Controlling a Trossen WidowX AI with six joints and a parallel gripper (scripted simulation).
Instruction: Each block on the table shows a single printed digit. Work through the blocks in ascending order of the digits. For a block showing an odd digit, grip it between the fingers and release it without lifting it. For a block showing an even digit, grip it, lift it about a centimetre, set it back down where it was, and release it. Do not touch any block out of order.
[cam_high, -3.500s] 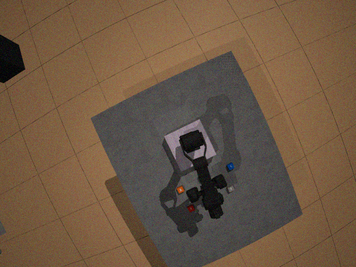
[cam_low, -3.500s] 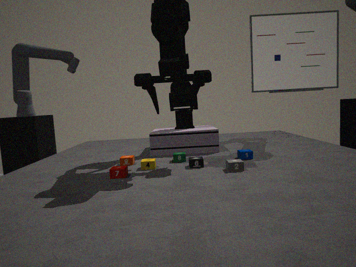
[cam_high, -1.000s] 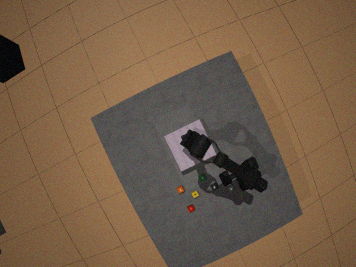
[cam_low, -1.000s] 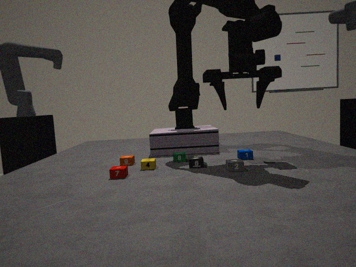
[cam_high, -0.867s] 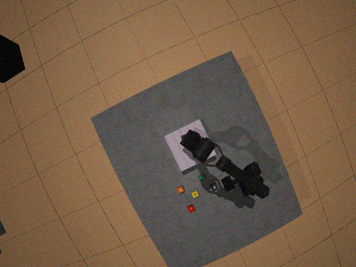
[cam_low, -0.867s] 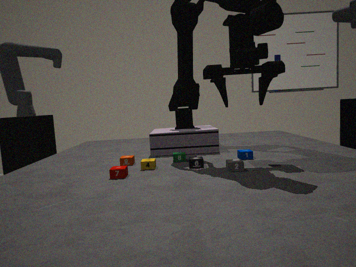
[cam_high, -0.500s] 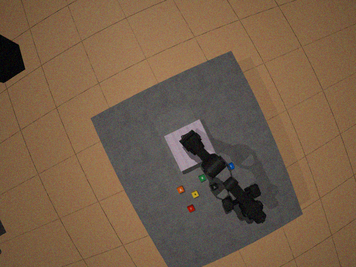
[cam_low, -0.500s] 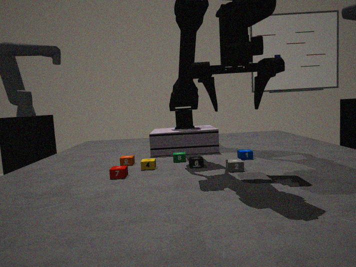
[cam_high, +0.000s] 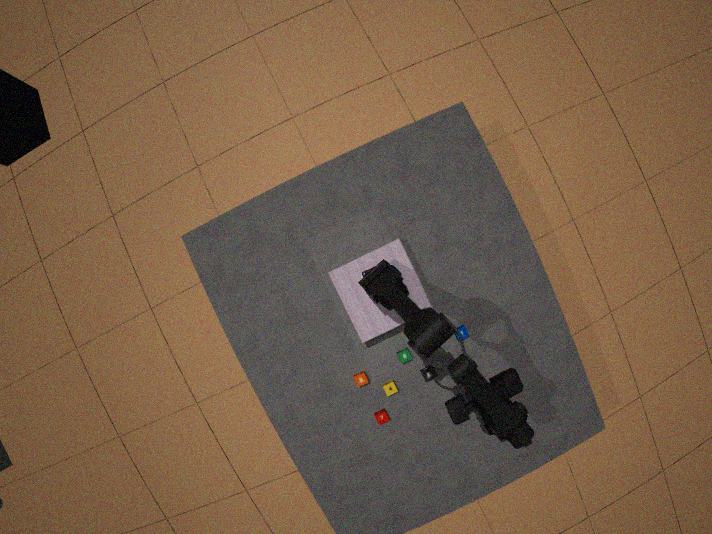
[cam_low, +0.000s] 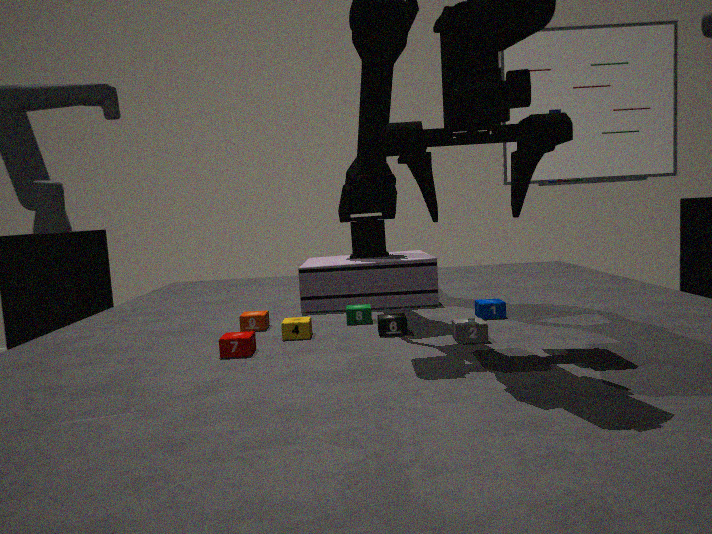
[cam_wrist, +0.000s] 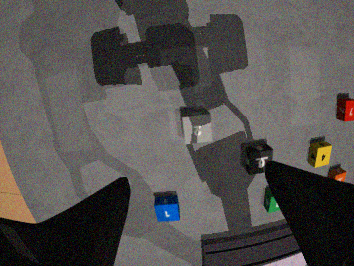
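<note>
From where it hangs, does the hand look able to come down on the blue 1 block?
Probably yes: the hand is open and empty, high above, and the blue block stands apart from its neighbours.

dim room, whiteboard (cam_low: 598, 103), tan tiled floor (cam_high: 172, 114)

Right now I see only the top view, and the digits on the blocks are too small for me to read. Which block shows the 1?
Observer: The blue block; the exterior view shows a 1 on its face.
Operator: Is the claw down at it?
Observer: No. The claw hangs high above the table, open and holding nothing.
Operator: And where is the 2?
Observer: On the grey block, beside the blue one and nearer the exterior camera. The arm seems to hide it from above.
</note>
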